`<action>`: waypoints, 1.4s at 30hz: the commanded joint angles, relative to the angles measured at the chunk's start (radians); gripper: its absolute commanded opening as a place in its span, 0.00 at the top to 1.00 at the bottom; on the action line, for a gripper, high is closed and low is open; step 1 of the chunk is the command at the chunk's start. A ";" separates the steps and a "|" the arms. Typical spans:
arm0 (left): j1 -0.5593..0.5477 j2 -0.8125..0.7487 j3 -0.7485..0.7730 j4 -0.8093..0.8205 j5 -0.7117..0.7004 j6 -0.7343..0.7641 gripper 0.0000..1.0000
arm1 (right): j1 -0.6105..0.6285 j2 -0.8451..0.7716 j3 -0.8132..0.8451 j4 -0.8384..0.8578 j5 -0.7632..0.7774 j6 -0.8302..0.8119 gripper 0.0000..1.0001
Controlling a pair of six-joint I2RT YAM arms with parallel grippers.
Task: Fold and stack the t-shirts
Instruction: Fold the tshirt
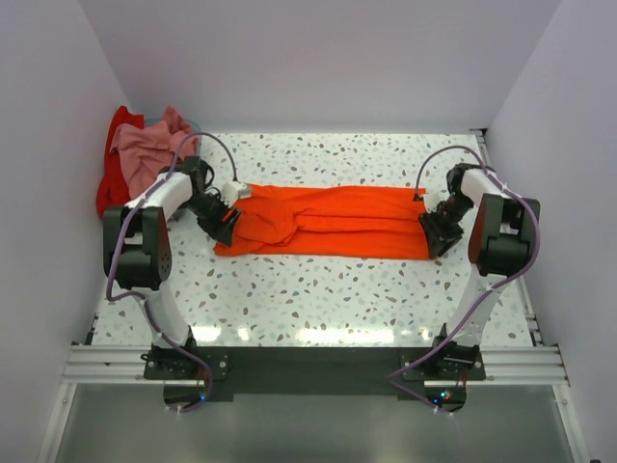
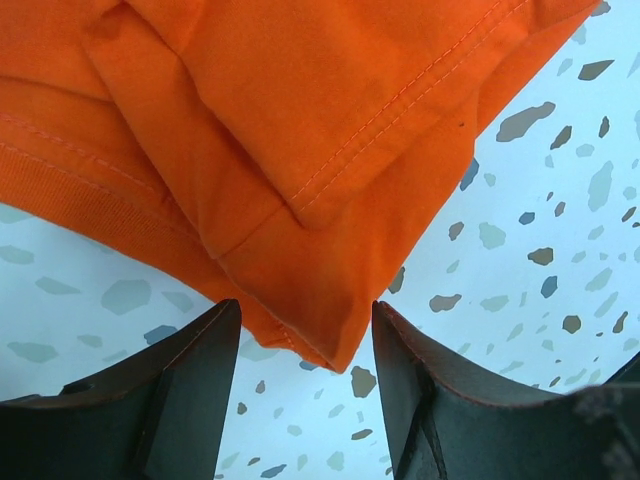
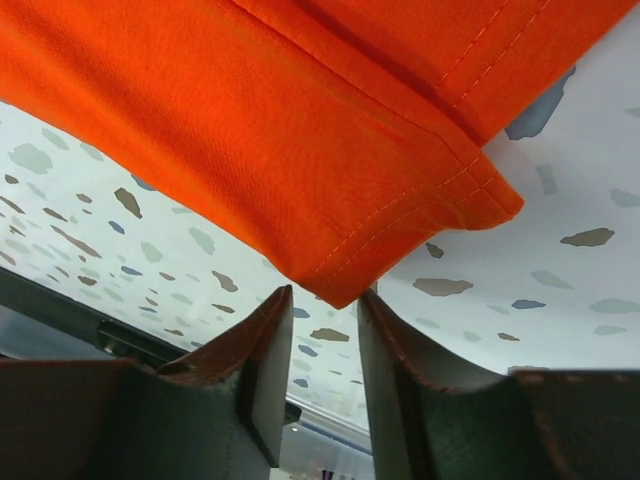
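A bright orange t-shirt (image 1: 328, 222) lies folded lengthwise into a long strip across the middle of the table. My left gripper (image 1: 227, 228) stands at its near left corner. In the left wrist view that folded corner (image 2: 330, 300) points into the gap of the left gripper (image 2: 305, 312), whose jaws are open and do not touch the cloth. My right gripper (image 1: 436, 237) is at the near right corner. Its jaws stand narrowly apart, and the corner's tip (image 3: 345, 270) reaches just between the right gripper's (image 3: 322, 296) fingertips, not pinched. A dusty pink t-shirt (image 1: 147, 154) lies crumpled on a red t-shirt (image 1: 110, 188) at the back left.
The speckled white tabletop (image 1: 318, 299) is walled in white on the left, back and right. An aluminium rail (image 1: 308, 365) with both arm bases runs along the near edge. The pink and red heap sits close behind the left arm's elbow (image 1: 145, 246).
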 commanded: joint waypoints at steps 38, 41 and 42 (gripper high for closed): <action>0.013 0.065 -0.022 -0.027 -0.052 -0.071 0.75 | -0.022 0.009 -0.042 0.031 0.183 -0.127 0.88; 0.019 0.019 -0.013 -0.022 -0.016 -0.068 0.63 | -0.022 -0.047 -0.005 -0.023 0.125 -0.120 0.62; 0.019 -0.002 -0.004 -0.019 0.019 -0.071 0.62 | -0.022 -0.091 0.009 -0.040 0.111 -0.115 0.59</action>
